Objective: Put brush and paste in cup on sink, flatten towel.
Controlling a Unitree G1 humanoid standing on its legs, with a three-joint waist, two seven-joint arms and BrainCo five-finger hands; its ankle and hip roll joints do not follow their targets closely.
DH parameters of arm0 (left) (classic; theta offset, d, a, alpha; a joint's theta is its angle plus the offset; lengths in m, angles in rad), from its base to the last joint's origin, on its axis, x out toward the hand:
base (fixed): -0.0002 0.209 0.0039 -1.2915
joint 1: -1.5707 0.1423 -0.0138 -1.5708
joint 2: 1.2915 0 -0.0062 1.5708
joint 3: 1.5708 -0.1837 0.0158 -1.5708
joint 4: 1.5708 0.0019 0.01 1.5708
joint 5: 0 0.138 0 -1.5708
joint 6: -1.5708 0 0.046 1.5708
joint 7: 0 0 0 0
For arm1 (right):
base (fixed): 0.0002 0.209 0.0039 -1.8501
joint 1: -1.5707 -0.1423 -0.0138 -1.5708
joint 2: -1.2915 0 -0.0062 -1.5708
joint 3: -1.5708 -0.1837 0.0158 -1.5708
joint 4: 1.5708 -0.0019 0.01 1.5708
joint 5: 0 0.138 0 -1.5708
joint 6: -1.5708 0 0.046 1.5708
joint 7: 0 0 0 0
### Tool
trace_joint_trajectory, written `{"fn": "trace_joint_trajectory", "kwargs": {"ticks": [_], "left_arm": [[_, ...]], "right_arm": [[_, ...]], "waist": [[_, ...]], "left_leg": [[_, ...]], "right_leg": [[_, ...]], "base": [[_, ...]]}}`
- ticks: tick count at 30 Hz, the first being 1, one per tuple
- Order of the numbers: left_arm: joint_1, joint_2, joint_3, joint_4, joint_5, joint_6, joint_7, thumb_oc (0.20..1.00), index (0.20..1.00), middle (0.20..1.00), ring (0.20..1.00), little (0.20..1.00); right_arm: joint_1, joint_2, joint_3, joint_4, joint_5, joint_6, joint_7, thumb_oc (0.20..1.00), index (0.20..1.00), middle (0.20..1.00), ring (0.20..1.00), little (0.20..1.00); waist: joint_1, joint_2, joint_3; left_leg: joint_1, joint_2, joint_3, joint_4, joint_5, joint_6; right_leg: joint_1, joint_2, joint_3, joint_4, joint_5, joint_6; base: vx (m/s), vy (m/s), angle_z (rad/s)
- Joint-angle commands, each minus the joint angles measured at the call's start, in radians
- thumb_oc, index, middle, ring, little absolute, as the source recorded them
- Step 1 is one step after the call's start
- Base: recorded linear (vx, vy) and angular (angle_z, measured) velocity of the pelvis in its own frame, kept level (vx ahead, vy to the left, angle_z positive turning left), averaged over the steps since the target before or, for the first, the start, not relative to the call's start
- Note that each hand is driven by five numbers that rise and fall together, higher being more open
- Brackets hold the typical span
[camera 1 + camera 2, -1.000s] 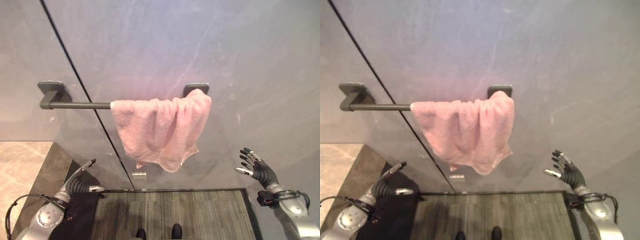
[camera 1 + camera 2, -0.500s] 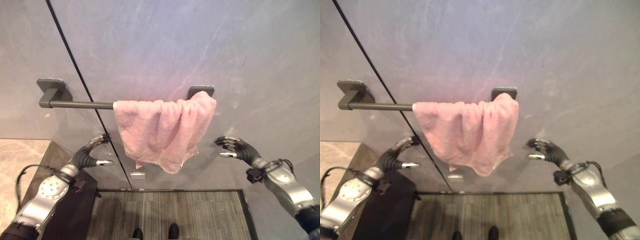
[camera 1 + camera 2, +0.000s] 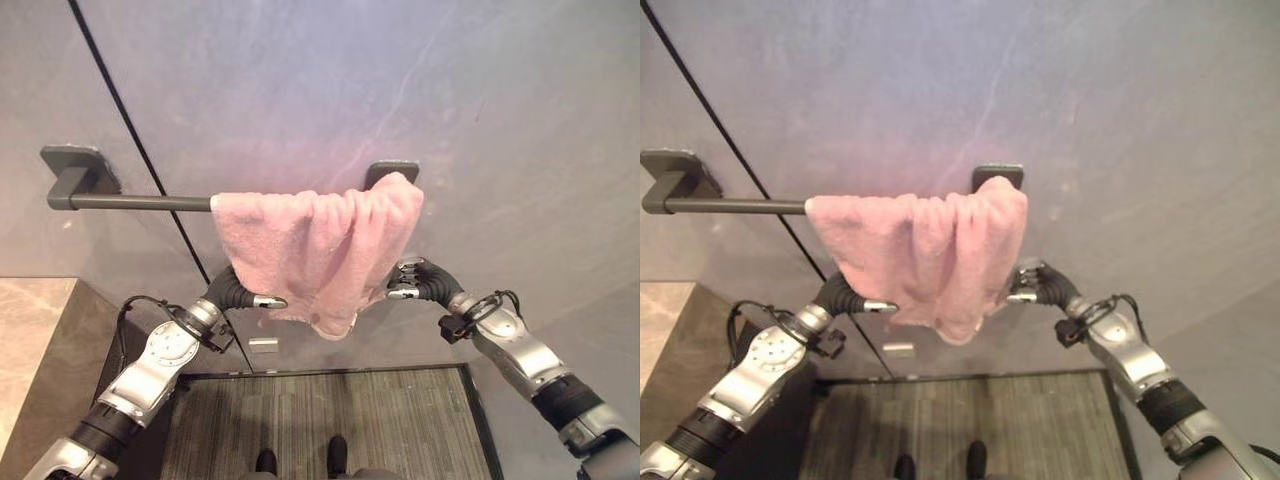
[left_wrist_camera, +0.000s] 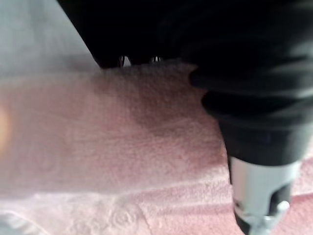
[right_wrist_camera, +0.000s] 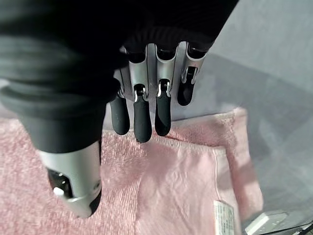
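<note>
A pink towel (image 3: 315,250) hangs bunched over the right half of a dark wall bar (image 3: 130,202), its lower edge uneven. My left hand (image 3: 238,292) is at the towel's lower left edge, with its thumb (image 4: 259,191) lying in front of the cloth (image 4: 122,137). My right hand (image 3: 425,283) is at the towel's lower right edge. Its fingers (image 5: 142,122) are loosely bent just off the towel's hem (image 5: 181,186), and nothing is held between them and the thumb. A white label (image 5: 224,215) shows near the towel's corner.
The bar is fixed to a grey wall by two dark brackets (image 3: 72,165) (image 3: 390,170). A dark seam (image 3: 140,160) runs down the wall. A beige stone counter (image 3: 30,340) lies at lower left and a grey ribbed mat (image 3: 320,420) on the floor.
Both hands have risen and come inward from the sides to the towel's lower edges. The camera view shifted slightly; the towel hangs as before.
</note>
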Motion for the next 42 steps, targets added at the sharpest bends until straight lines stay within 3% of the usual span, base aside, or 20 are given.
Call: {"fn": "trace_joint_trajectory", "kwargs": {"ticks": [1, 2, 3, 4, 5, 12, 22, 27, 35, 36, 37, 38, 39, 42], "left_arm": [[-0.081, -0.019, -0.021, 0.012, 0.013, -0.052, 0.040, 1.000, 1.000, 1.000, 1.000, 1.000], [-0.086, -0.033, -0.028, 0.018, 0.015, -0.048, 0.044, 1.000, 1.000, 1.000, 1.000, 1.000], [-0.083, -0.037, -0.026, 0.016, 0.013, -0.046, 0.043, 1.000, 1.000, 1.000, 1.000, 1.000], [-0.079, -0.047, -0.026, 0.021, 0.017, -0.044, 0.046, 0.451, 0.451, 0.451, 0.451, 0.451], [-0.070, -0.055, -0.023, 0.023, 0.018, -0.042, 0.046, 0.200, 0.200, 0.200, 0.200, 0.200], [0.010, -0.088, 0.014, 0.020, 0.037, -0.034, 0.047, 0.200, 0.200, 0.200, 0.200, 0.200], [0.133, -0.065, 0.127, -0.087, 0.032, -0.040, 0.022, 0.200, 0.200, 0.200, 0.200, 0.200], [0.241, -0.043, 0.256, -0.253, -0.042, -0.069, -0.016, 0.200, 0.200, 0.200, 0.200, 0.200], [0.277, -0.065, 0.310, -0.368, -0.125, -0.081, -0.017, 0.200, 0.200, 0.200, 0.200, 0.200], [0.274, -0.062, 0.307, -0.363, -0.120, -0.081, -0.015, 0.200, 0.200, 0.200, 0.200, 0.200], [0.273, -0.054, 0.304, -0.361, -0.099, -0.080, -0.009, 0.200, 0.200, 0.200, 0.200, 0.200], [0.273, -0.054, 0.304, -0.360, -0.099, -0.080, -0.008, 0.200, 0.200, 0.200, 0.200, 0.200], [0.278, -0.044, 0.305, -0.363, -0.075, -0.077, -0.002, 0.200, 0.200, 0.200, 0.200, 0.200], [0.298, -0.037, 0.314, -0.355, -0.049, -0.058, -0.001, 0.200, 0.200, 0.200, 0.200, 0.200]], "right_arm": [[-0.141, 0.051, 0.000, -0.010, 0.008, -0.064, -0.051, 1.000, 1.000, 1.000, 1.000, 1.000], [-0.146, 0.066, 0.010, -0.019, 0.024, -0.064, -0.048, 0.200, 0.200, 0.200, 0.200, 0.200], [-0.143, 0.071, 0.008, -0.026, 0.034, -0.064, -0.046, 0.200, 0.200, 0.200, 0.200, 0.200], [-0.138, 0.077, 0.011, -0.041, 0.038, -0.063, -0.040, 0.200, 0.200, 0.200, 0.200, 0.200], [-0.135, 0.081, 0.008, -0.047, 0.036, -0.062, -0.043, 0.200, 0.200, 0.200, 0.200, 0.200], [-0.037, 0.101, -0.052, -0.147, 0.049, -0.076, -0.039, 0.200, 0.200, 0.200, 0.200, 0.200], [0.135, 0.067, -0.150, -0.332, 0.144, -0.090, 0.041, 0.200, 0.200, 0.200, 0.200, 0.200], [0.249, 0.014, -0.241, -0.511, 0.244, -0.104, 0.124, 0.200, 0.200, 0.200, 0.200, 0.200], [0.204, 0.009, -0.205, -0.608, 0.228, -0.113, 0.123, 0.200, 0.200, 0.200, 0.200, 0.200], [0.195, -0.001, -0.200, -0.603, 0.199, -0.115, 0.112, 0.401, 0.401, 0.401, 0.401, 0.401], [0.191, -0.019, -0.199, -0.589, 0.149, -0.112, 0.094, 0.520, 0.520, 0.520, 0.520, 0.520], [0.190, -0.019, -0.198, -0.589, 0.148, -0.112, 0.093, 0.564, 0.564, 0.564, 0.564, 0.564], [0.201, -0.060, -0.212, -0.582, 0.052, -0.101, 0.069, 1.000, 1.000, 1.000, 1.000, 1.000], [0.266, -0.075, -0.251, -0.512, -0.053, -0.060, 0.042, 1.000, 1.000, 1.000, 1.000, 1.000]], "waist": [[0.015, -0.025, -0.037], [0.016, -0.026, -0.033], [0.017, -0.026, -0.032], [0.017, -0.028, -0.031], [0.017, -0.028, -0.031], [0.015, -0.027, -0.037], [0.013, -0.021, -0.047], [0.014, -0.015, -0.055], [0.024, -0.010, -0.060], [0.024, -0.010, -0.059], [0.023, -0.011, -0.057], [0.022, -0.011, -0.057], [0.020, -0.016, -0.053], [0.017, -0.026, -0.041]], "left_leg": [[-0.043, 0.070, 0.028, 0.005, 0.046, -0.076], [-0.047, 0.072, 0.032, 0.005, 0.047, -0.076], [-0.049, 0.072, 0.033, 0.005, 0.047, -0.076], [-0.053, 0.073, 0.035, 0.005, 0.046, -0.076], [-0.056, 0.073, 0.037, 0.005, 0.047, -0.076], [-0.052, 0.078, 0.037, 0.005, 0.044, -0.077], [-0.032, 0.078, 0.031, 0.005, 0.038, -0.081], [-0.027, 0.079, 0.023, 0.005, 0.036, -0.084], [-0.026, 0.077, 0.015, 0.005, 0.039, -0.087], [-0.026, 0.077, 0.015, 0.005, 0.039, -0.087], [-0.027, 0.078, 0.015, 0.005, 0.040, -0.087], [-0.027, 0.078, 0.015, 0.005, 0.040, -0.087], [-0.029, 0.079, 0.015, 0.005, 0.040, -0.088], [-0.039, 0.079, 0.013, 0.005, 0.041, -0.087]], "right_leg": [[0.005, -0.148, 0.023, 0.000, 0.023, 0.154], [-0.001, -0.148, 0.029, 0.000, 0.025, 0.155], [-0.004, -0.148, 0.030, 0.000, 0.025, 0.156], [-0.010, -0.149, 0.033, 0.000, 0.027, 0.158], [-0.016, -0.149, 0.036, 0.000, 0.028, 0.160], [-0.012, -0.148, 0.037, 0.000, 0.022, 0.157], [0.015, -0.150, 0.029, 0.000, 0.007, 0.156], [0.025, -0.152, 0.021, 0.000, 0.000, 0.156], [0.033, -0.156, 0.010, 0.000, -0.003, 0.154], [0.033, -0.156, 0.009, 0.000, -0.002, 0.154], [0.033, -0.155, 0.008, 0.000, -0.001, 0.153], [0.033, -0.155, 0.008, 0.000, -0.002, 0.153], [0.031, -0.154, 0.009, 0.000, 0.000, 0.152], [0.023, -0.154, 0.004, 0.000, 0.003, 0.154]], "base": [[-0.04, 0.009, -0.10], [-0.04, 0.008, -0.10], [-0.03, 0.003, -0.09], [-0.01, 0.004, -0.11], [-0.01, 0.000, -0.09], [0.02, -0.005, -0.04], [0.03, -0.005, 0.00], [0.02, -0.010, 0.06], [0.00, -0.001, 0.01], [0.00, 0.000, 0.00], [0.00, 0.000, 0.00], [0.00, 0.000, 0.00], [-0.01, -0.002, 0.04], [-0.01, -0.002, 0.01]]}}
